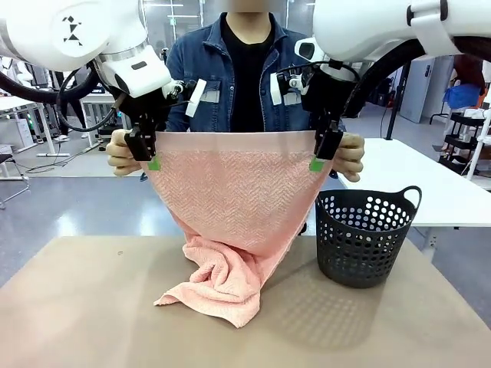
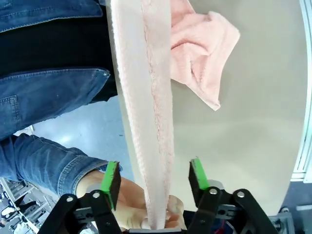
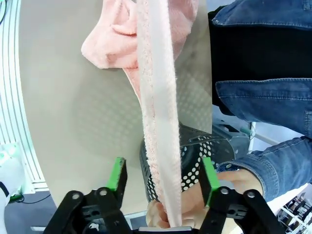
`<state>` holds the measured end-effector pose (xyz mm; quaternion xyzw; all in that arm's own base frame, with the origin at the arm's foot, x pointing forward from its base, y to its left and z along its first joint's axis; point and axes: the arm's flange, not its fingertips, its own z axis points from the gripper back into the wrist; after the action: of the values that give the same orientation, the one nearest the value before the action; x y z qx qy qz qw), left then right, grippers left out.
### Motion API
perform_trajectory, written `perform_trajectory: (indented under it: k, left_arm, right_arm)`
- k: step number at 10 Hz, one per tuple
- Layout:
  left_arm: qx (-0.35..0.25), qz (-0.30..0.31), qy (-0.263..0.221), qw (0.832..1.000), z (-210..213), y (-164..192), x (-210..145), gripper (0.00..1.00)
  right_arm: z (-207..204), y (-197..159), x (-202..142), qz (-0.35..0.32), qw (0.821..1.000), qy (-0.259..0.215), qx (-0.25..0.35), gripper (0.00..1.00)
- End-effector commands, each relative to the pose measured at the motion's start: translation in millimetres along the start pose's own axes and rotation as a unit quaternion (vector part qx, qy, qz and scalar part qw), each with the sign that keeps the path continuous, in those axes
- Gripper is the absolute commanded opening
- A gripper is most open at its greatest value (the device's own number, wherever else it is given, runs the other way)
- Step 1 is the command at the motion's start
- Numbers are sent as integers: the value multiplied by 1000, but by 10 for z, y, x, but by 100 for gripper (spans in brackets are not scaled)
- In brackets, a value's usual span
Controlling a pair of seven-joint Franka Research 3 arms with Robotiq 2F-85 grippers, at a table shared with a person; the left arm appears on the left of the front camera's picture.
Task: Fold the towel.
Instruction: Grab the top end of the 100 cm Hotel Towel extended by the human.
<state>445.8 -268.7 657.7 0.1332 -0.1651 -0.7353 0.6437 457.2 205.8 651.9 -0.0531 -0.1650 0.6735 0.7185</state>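
Observation:
The salmon-pink towel (image 1: 230, 192) hangs stretched by its top edge, and its lower end lies bunched on the table. A person's hands (image 1: 119, 153) (image 1: 353, 155) hold its two upper corners. My left gripper (image 1: 150, 157) stands at the upper left corner, my right gripper (image 1: 322, 157) at the upper right. In the left wrist view the towel's edge (image 2: 153, 107) runs between the open fingers of the left gripper (image 2: 153, 168), with gaps to both green pads. The right gripper (image 3: 162, 168) is open around the edge (image 3: 156, 97) in the same way.
A dark perforated basket (image 1: 360, 234) stands on the tan table (image 1: 92, 307) just right of the hanging towel. The person stands at the far side in a denim jacket (image 1: 192, 77). The table's left and front areas are bare.

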Motion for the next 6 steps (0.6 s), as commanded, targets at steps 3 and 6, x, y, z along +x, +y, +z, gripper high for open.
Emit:
perform_trajectory:
  k: [3,6]
  left_arm:
    - [-5,15,15,1000,82,-15,-30,0]
    - [-2,20,15,1000,105,-10,-50,0]
  right_arm:
    - [12,6,30,-14,1000,2,0,0]
    - [26,11,21,-18,1000,2,-4,0]
